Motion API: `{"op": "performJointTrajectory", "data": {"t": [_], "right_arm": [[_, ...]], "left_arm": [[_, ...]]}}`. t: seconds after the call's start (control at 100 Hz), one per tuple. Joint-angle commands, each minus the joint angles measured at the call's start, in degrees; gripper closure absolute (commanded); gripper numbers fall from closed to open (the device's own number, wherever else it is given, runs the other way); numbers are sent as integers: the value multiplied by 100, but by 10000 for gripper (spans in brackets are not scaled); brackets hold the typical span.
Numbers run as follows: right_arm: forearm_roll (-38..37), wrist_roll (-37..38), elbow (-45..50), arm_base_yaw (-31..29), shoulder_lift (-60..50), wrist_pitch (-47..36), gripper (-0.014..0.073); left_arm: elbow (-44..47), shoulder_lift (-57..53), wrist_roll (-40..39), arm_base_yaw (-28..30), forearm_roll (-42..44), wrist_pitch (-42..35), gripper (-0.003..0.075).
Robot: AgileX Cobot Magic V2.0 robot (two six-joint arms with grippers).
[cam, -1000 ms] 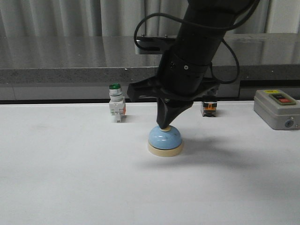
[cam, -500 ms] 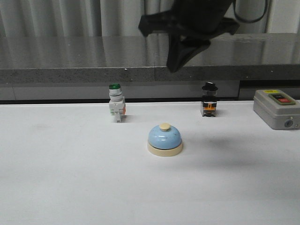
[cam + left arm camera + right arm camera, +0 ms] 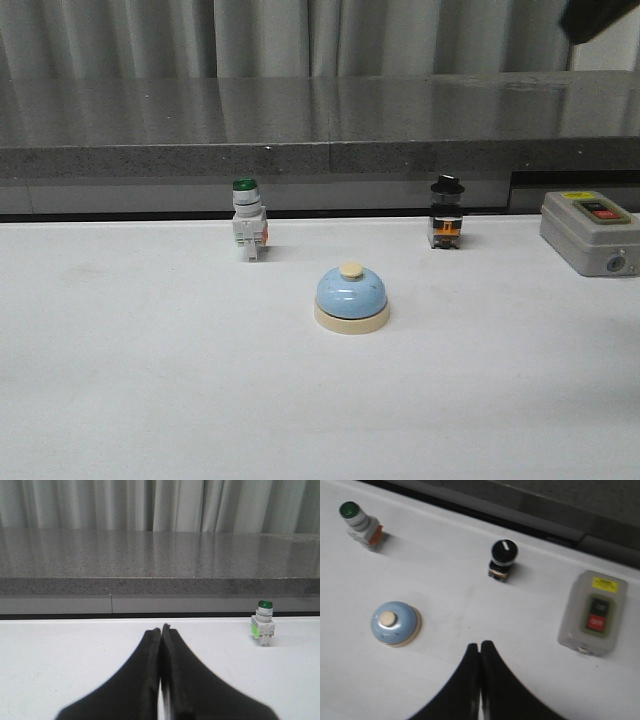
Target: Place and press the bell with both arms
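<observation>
The light-blue bell point(image 3: 352, 297) with its cream base and cream button stands alone in the middle of the white table, nothing touching it. From high above, the right wrist view shows the bell point(image 3: 395, 623) well off to one side of my right gripper point(image 3: 480, 644), which is shut and empty. Only a black scrap of the right arm point(image 3: 600, 17) shows at the front view's top right corner. My left gripper point(image 3: 161, 629) is shut and empty, well above bare table; the bell is out of its view.
A green-capped white switch point(image 3: 248, 227) stands behind the bell to the left, and a black knob switch point(image 3: 446, 215) behind to the right. A grey box with a red button point(image 3: 592, 233) sits at the right edge. A dark stone ledge point(image 3: 300, 120) runs along the back.
The right arm, whose shut tip was on the bell's button a second ago, has lifted up and away to the right, almost out of the front view. The bell has stayed put.
</observation>
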Motion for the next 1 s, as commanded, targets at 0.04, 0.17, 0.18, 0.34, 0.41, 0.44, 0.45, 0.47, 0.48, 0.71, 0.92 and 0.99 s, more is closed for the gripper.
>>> {"op": "performJointTrajectory", "data": {"t": [0.04,0.17,0.18,0.34,0.41,0.44,0.45,0.47,0.48,0.71,0.92,0.99], "right_arm": [[-73,-52,489,-467,-996,-485,663],[-73,-52,1219,-839,-1882,-912,663],[-73,-52,1257,-870,-1984,-933,663],[-73,-52,2020,-1035,-3074,-1289,663],[-73,-52,2282,-1035,-3488,-1341,663],[-73,-52,2380,-1035,-3710,-1353,663],[-73,-52,2427,-1035,-3754,-1353,663],[-73,-52,2490,-1035,-3880,-1353,663],[-73,-52,2511,-1035,-3921,-1353,663],[-73,-52,2936,-1035,-5049,-1321,663],[-73,-52,2941,-1035,-5273,-1253,663],[-73,-52,2941,-1035,-5273,-1253,663]], "left_arm": [[241,-142,-49,8,-46,-427,741],[241,-142,-49,8,-46,-427,741],[241,-142,-49,8,-46,-427,741],[241,-142,-49,8,-46,-427,741],[241,-142,-49,8,-46,-427,741],[241,-142,-49,8,-46,-427,741],[241,-142,-49,8,-46,-427,741],[241,-142,-49,8,-46,-427,741],[241,-142,-49,8,-46,-427,741],[241,-142,-49,8,-46,-427,741],[241,-142,-49,8,-46,-427,741],[241,-142,-49,8,-46,-427,741]]}}
